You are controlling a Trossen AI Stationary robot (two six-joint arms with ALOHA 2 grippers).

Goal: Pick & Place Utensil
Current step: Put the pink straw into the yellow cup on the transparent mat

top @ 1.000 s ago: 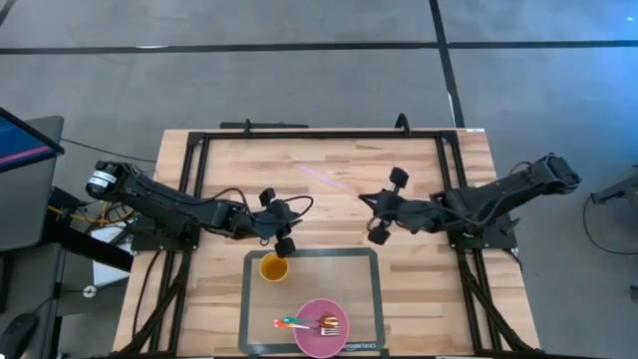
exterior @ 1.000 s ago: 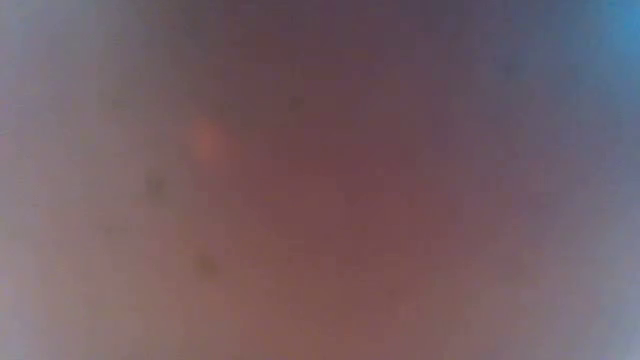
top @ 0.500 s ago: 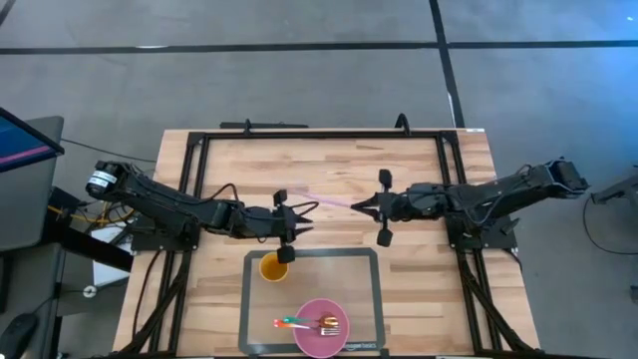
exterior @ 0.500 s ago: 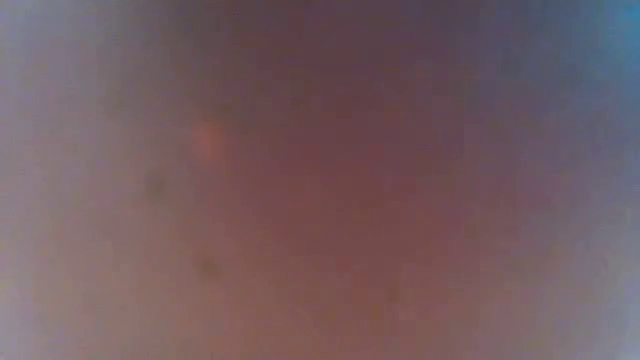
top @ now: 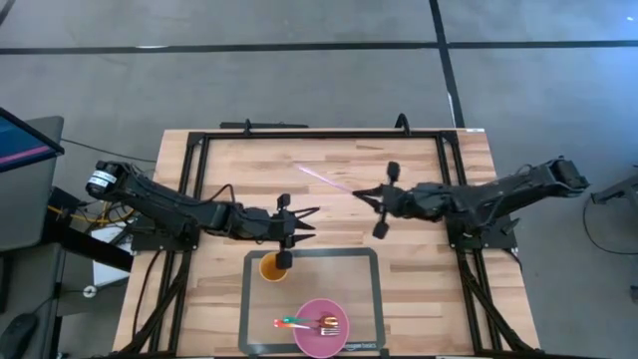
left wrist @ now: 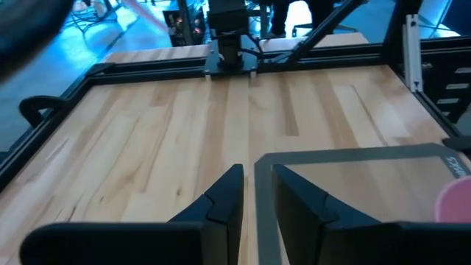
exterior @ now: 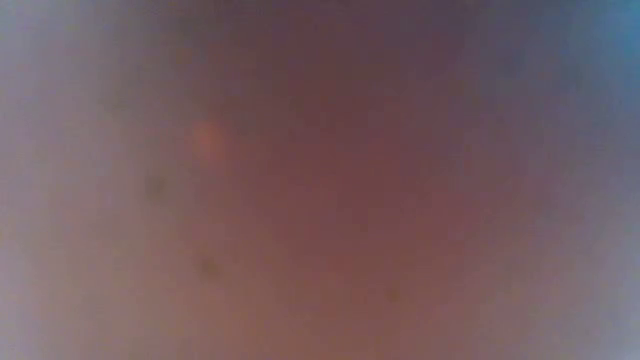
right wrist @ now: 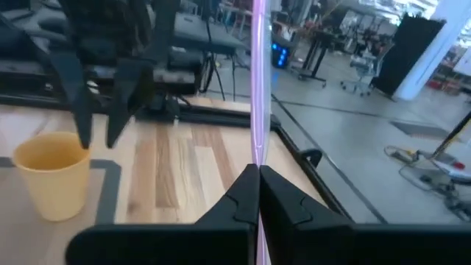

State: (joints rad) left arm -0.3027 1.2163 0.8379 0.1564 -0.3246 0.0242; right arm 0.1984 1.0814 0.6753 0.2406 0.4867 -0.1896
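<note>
A thin translucent pink utensil (top: pixel 324 179) is held by my right gripper (top: pixel 357 193) above the table's middle; in the right wrist view the utensil (right wrist: pixel 257 73) runs past the shut fingers (right wrist: pixel 257 171). My left gripper (top: pixel 311 219) hovers open just left of it, over the far edge of the grey mat (top: pixel 374 299), touching nothing; its fingertips (left wrist: pixel 256 173) stand a little apart. A yellow cup (top: pixel 272 267) stands upright on the mat's far left corner. The low view shows only blur. My right gripper pinches the pink utensil near one end (right wrist: pixel 257 163) between its two fingers, coming roughly level from the table's right. The long free part (top: pixel 311 173) sticks out past the fingertips toward the table's far left. The utensil is lifted clear of the table.
A pink plate (top: pixel 321 327) at the mat's near edge carries a fork (top: pixel 328 324) and a green-and-orange utensil (top: pixel 289 322). The yellow cup (right wrist: pixel 51 177) sits just below the left arm's fingers. A black frame (top: pixel 319 133) rims the wooden table; bare wood lies far of the mat.
My right gripper has barely moved but has turned at the wrist, still shut on the pink utensil, whose free end has swung and now points far-left. My left gripper has risen a little and turned about its wrist.
</note>
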